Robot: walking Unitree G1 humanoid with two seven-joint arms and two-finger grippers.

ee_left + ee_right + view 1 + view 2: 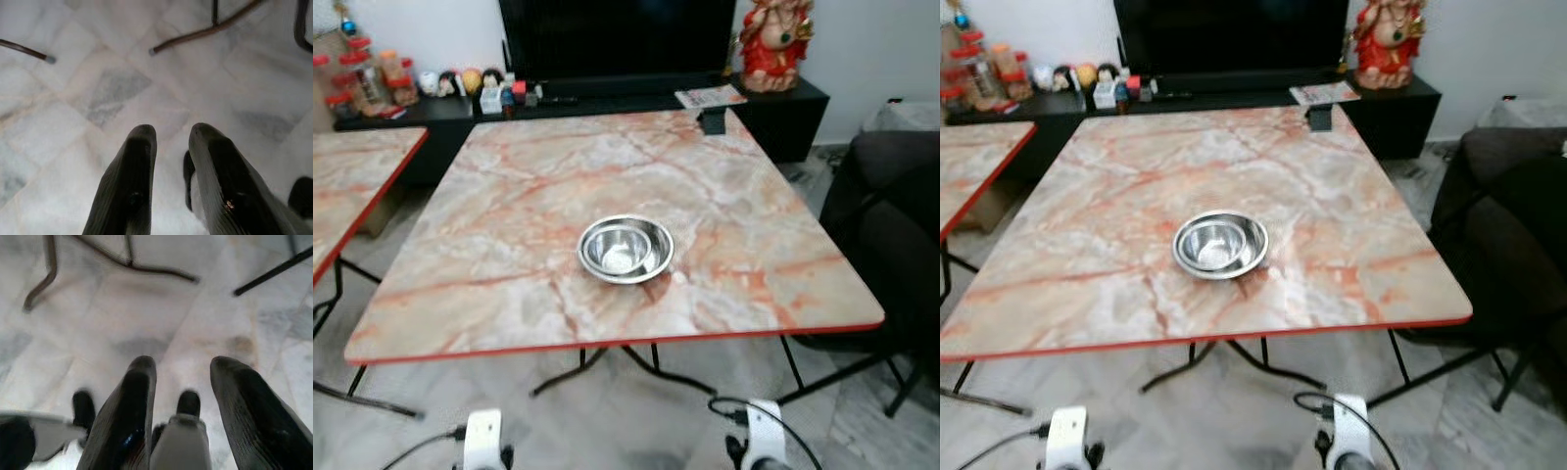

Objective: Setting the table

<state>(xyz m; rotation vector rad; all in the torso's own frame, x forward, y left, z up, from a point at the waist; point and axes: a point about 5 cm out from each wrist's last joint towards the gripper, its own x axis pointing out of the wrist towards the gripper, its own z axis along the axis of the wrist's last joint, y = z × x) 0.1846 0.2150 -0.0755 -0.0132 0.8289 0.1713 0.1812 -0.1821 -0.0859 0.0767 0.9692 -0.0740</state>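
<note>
At the far left, the corner of a second marble-patterned table (352,186) with a red edge reaches in, and behind it a low black TV cabinet (450,110) carries small figurines and jars (382,78). The left gripper (171,142) hangs low over the pale marble floor tiles (98,93), its two black fingers parted with nothing between them — released. The folding table's dark metal legs (205,32) cross the floor ahead of it.

In the middle stands the main table (509,294), a square marble-look top with a red rim. A steel bowl (625,249) sits upright on it, slightly toward the near edge and about centred across, with a smaller steel bowl inside it. Beyond the far edge is a large dark television (617,39).

A small dark object (712,119) rests at the table's far right corner, near a magazine (710,96) on the cabinet and a red-and-gold statue (775,44). The right gripper (181,382) also hangs over the floor, fingers spread wide — empty. A dark chair (891,235) stands at the right.
</note>
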